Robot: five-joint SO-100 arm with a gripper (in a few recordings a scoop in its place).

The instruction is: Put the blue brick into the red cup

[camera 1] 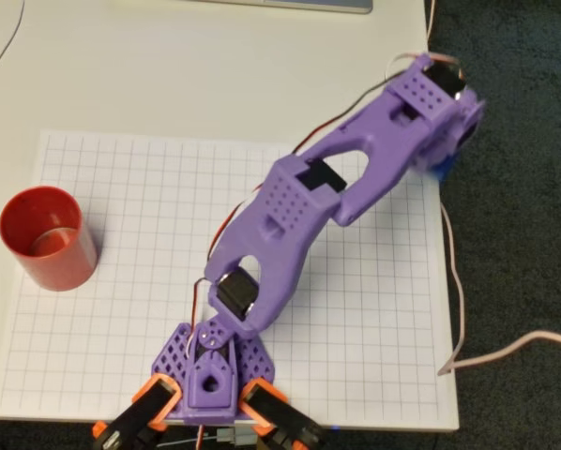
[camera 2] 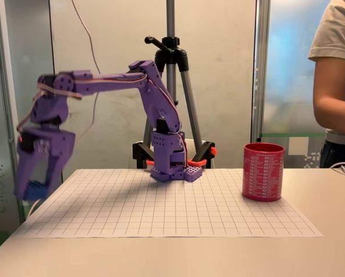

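1. The purple arm (camera 2: 103,78) reaches out from its base (camera 1: 212,367) at the near edge of the table (camera 1: 149,66) in the overhead view, all the way to the far right edge of the grid sheet (camera 1: 121,309).
2. In the fixed view the gripper (camera 2: 34,187) hangs at the left edge of the sheet, pointing down, lifted above the table.
3. A bit of blue shows between its purple fingers (camera 2: 51,167). That is the blue brick (camera 2: 35,189), and the hand looks closed around it. The picture is blurry there.
4. In the overhead view a small blue spot (camera 1: 442,169) peeks out under the wrist, right at the sheet's right edge.
5. The red cup (camera 1: 48,236) stands upright by the left edge of the sheet in the overhead view, well apart from the gripper.
6. A person (camera 2: 337,81) stands behind the table, near the cup.
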